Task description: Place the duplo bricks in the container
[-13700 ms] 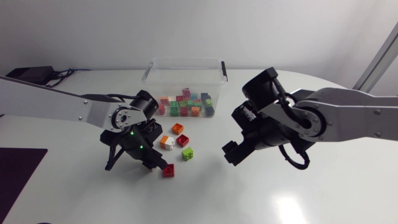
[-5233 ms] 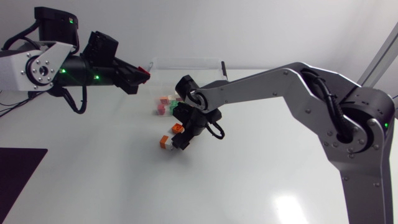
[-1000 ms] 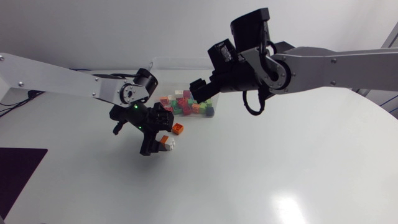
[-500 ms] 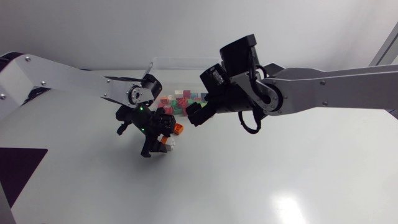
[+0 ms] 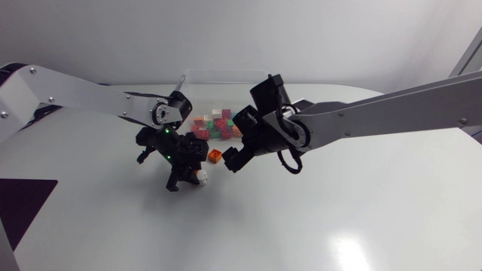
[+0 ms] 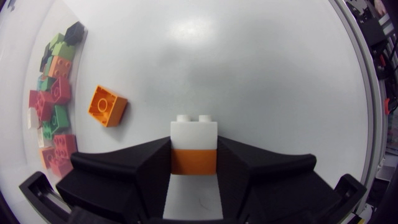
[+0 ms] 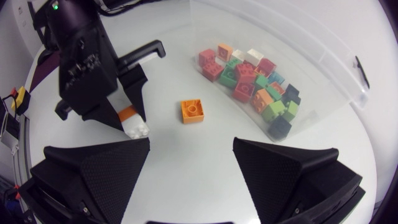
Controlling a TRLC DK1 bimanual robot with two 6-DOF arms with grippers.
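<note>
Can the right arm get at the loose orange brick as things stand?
Probably yes. The right gripper hangs open, and the orange brick lies alone just ahead of its fingers. The left gripper, shut on the white and orange brick, sits close beside but not over it.

Left arm [image 5: 83, 94] comes in from its side, silver links stretched long and low toward the middle. Its black wrist is bent steeply down, with a green light glowing on it. Left gripper [image 6: 194, 155] is nose-down at the surface [image 5: 301, 218], and its fingers [image 6: 130, 168] press on both sides of a white-and-orange brick [image 6: 194, 140]. Right arm [image 5: 392, 113] reaches in from the opposite side, to about the middle, with the wrist tipped downward. Right gripper [image 7: 191, 155] hangs above the surface just beside the left one, its broad fingers [image 7: 99, 168] spread wide apart.
</note>
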